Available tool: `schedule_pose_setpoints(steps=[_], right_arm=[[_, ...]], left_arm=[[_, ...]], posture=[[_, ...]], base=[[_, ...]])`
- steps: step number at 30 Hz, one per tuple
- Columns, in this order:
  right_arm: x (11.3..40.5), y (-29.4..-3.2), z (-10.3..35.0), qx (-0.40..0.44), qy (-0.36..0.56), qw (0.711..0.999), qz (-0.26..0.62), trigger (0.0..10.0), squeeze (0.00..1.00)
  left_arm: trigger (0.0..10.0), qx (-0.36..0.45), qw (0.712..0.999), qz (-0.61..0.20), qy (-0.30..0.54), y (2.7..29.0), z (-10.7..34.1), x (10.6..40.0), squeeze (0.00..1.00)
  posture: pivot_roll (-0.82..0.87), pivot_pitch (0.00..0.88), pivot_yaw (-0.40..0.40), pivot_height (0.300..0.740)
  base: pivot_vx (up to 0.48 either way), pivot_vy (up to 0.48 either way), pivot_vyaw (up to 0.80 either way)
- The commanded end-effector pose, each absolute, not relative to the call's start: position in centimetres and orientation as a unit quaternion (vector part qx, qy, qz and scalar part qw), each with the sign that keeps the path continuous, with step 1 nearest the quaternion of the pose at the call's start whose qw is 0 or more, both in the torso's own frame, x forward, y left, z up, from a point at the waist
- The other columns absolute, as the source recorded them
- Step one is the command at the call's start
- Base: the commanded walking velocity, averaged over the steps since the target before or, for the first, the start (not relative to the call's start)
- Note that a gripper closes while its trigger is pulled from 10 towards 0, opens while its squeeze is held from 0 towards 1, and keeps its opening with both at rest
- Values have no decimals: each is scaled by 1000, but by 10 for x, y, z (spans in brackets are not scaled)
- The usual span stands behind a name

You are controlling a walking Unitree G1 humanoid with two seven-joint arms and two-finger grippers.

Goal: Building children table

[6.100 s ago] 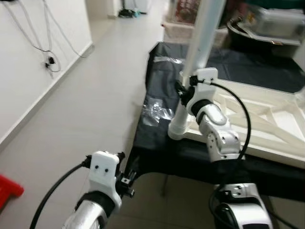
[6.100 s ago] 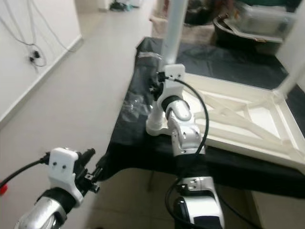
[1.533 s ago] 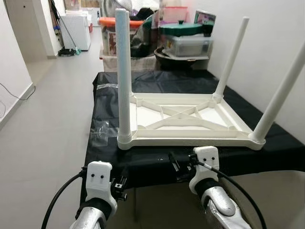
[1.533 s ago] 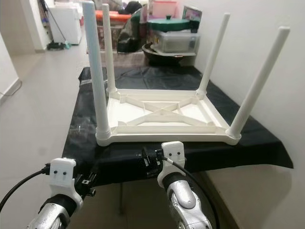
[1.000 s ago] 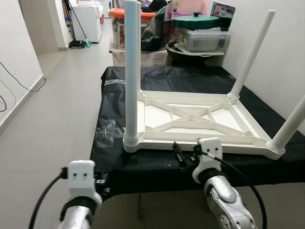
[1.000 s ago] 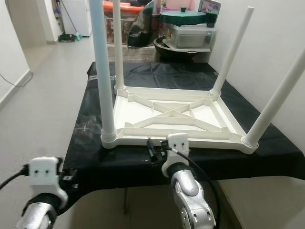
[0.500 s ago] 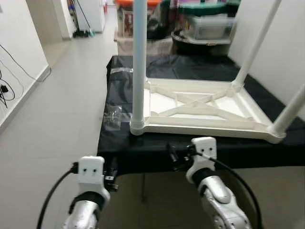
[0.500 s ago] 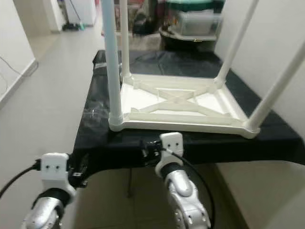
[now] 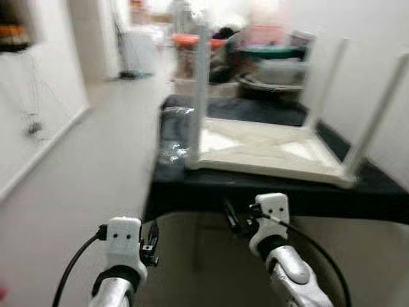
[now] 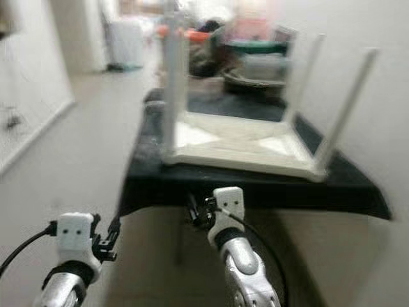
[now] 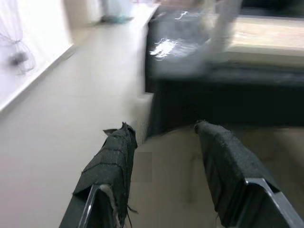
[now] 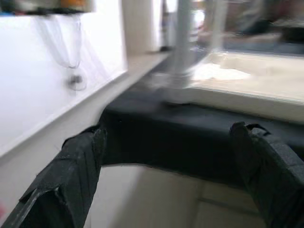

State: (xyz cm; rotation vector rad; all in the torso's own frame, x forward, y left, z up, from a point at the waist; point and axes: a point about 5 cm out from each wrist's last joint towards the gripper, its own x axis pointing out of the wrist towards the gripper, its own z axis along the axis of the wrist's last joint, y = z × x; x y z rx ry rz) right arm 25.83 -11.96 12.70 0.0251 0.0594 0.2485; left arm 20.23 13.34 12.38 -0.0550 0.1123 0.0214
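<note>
White upturned table [image 9: 268, 150] now sits farther off; left gripper [image 11: 164, 156] and right gripper [image 12: 171, 156] gape, empty.

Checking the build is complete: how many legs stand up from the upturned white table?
4. Near-left leg, far-left leg close behind it, far-right leg, near-right leg. The views are blurred, but none seems missing.

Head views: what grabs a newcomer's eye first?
A white table lying upside down on a black-covered surface, its legs pointing up. In front, below the edge, both grippers hang open and empty: left gripper, right gripper. The frames are motion-blurred.
</note>
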Motion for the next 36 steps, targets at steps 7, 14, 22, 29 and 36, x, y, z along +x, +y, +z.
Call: schedule_pose_setpoints(steps=[7,14,22,29,36], right_arm=[[259,-121,128,9,30,992,124,10000,0],[264,-131,135,5,5,997,80,10000,0],[268,-141,140,0,-8,999,45,10000,0],[270,-135,143,-1,-14,999,52,10000,0],[272,-135,142,-1,-15,999,50,10000,0]], left_arm=[[10000,-19,999,16,42,134,129,206,0],[10000,-18,999,28,25,139,136,209,0],[10000,-13,999,36,14,144,140,213,0],[10000,-6,999,44,6,147,142,215,0],[10000,-3,999,46,3,149,144,216,0]], posture=[[67,0,-60,740],[70,0,-63,740],[70,0,-60,740],[76,0,-65,740],[78,0,-64,740]], base=[[0,0,0],[0,0,0],[0,0,-400],[0,0,0],[0,0,0]])
